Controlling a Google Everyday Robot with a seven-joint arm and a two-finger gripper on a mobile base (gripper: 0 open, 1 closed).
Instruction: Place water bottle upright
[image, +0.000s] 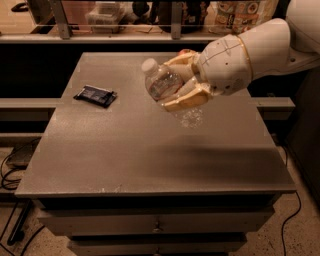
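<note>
Gripper (172, 82) holds the water bottle (160, 84) tilted above the table (125, 150)
Probably light and slippery; fingers (185, 100) closed around its middle

The gripper (172, 82), held above the far right part of the table (150, 155), has smooth cream plastic fingers (185, 102) with a soft sheen. They are clasped around the water bottle (162, 85), which is clear, ribbed, glossy plastic with a white cap. The table top looks matt grey and finely speckled. The dark packet (95, 95) at far left looks slick, like a wrapper.
</note>
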